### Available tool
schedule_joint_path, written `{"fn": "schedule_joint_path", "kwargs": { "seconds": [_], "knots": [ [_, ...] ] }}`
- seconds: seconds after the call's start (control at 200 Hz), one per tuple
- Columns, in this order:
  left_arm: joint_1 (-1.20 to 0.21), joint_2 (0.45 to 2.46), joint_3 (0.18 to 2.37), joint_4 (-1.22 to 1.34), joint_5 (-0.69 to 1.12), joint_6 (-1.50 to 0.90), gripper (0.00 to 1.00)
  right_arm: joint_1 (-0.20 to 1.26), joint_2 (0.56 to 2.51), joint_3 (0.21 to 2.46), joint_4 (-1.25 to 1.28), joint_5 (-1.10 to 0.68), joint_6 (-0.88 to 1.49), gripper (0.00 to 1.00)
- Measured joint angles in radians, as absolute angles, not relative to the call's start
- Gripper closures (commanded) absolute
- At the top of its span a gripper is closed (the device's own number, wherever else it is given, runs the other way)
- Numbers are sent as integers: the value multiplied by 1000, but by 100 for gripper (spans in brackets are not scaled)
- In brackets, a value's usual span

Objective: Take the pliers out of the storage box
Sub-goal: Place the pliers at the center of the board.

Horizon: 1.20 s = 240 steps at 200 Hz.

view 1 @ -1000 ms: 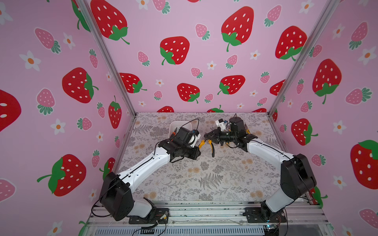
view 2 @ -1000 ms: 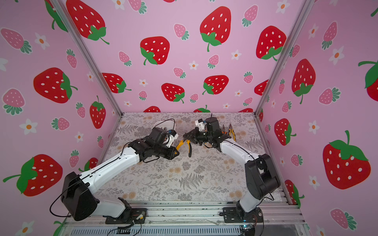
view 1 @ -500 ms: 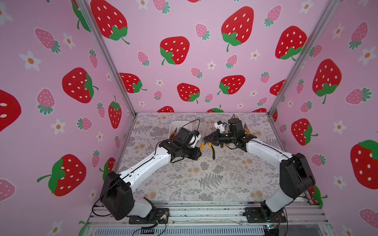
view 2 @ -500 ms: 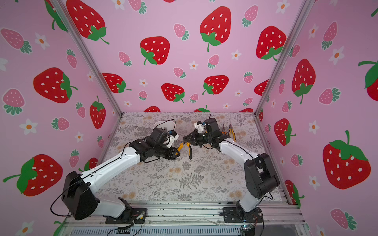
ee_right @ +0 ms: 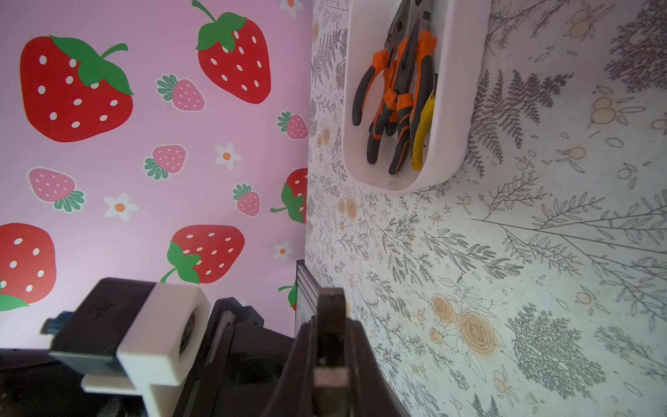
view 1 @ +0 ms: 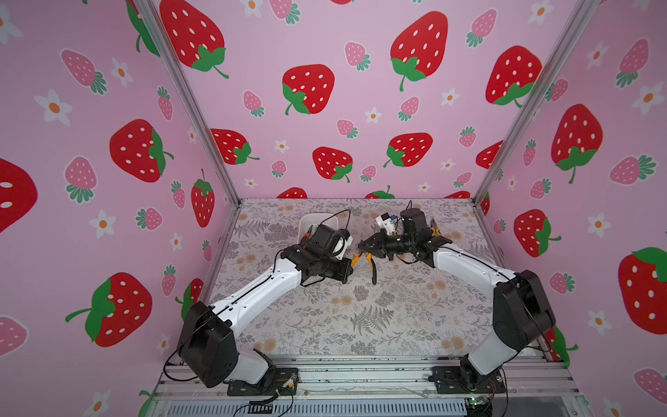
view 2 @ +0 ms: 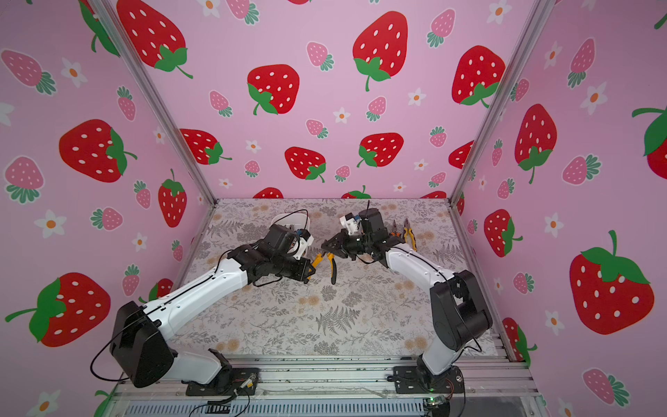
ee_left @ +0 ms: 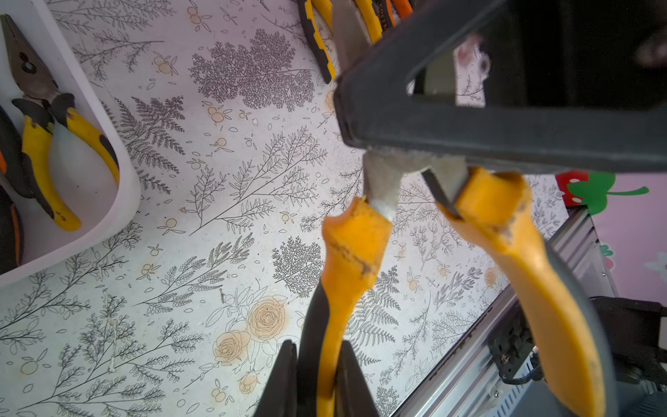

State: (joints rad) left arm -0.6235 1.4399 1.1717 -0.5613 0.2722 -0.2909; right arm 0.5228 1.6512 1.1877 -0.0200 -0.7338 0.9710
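One pair of yellow-and-black pliers (view 1: 369, 263) (view 2: 329, 264) hangs above the mat between my two arms. My left gripper (view 1: 352, 266) (ee_left: 317, 361) is shut on one of its handles (ee_left: 346, 260). My right gripper (view 1: 361, 245) (ee_right: 330, 307) is shut on its dark metal head. The second handle (ee_left: 534, 274) sticks out free. The white storage box (view 1: 313, 217) (ee_right: 458, 108) lies at the far left behind my left wrist. Several orange-and-black and yellow-and-black pliers (ee_right: 400, 90) (ee_left: 47, 126) lie in it.
Two more pliers (view 2: 408, 233) lie on the floral mat at the far right, behind my right arm. Pink strawberry walls close three sides. An aluminium rail (view 1: 361, 375) with both arm bases runs along the front edge.
My right gripper has edged slightly lower and toward the left arm with the pliers' head. The left arm has hardly moved.
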Motion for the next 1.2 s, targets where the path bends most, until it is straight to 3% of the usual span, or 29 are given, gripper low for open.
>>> {"fn": "schedule_joint_path", "kwargs": {
  "seconds": [0.02,0.055,0.09,0.335,0.435,0.915,1.2],
  "knots": [
    [-624,1441,1172,-561,273,-291,99,523,1651,1191,-26,-731,966,100],
    [-624,1443,1174,-560,273,-291,86,523,1651,1197,-33,-727,960,100],
    [-624,1443,1176,-560,273,-291,81,523,1651,1206,-47,-721,952,100],
    [-632,1444,1177,-554,275,-273,76,528,1649,1263,-143,-685,874,100],
    [-635,1446,1177,-557,281,-264,68,528,1647,1272,-165,-664,853,100],
    [-648,1485,1196,-579,301,-257,67,527,1644,1276,-207,-613,813,100],
    [-659,1511,1203,-589,308,-243,59,527,1644,1278,-210,-592,807,100]
  ]
}}
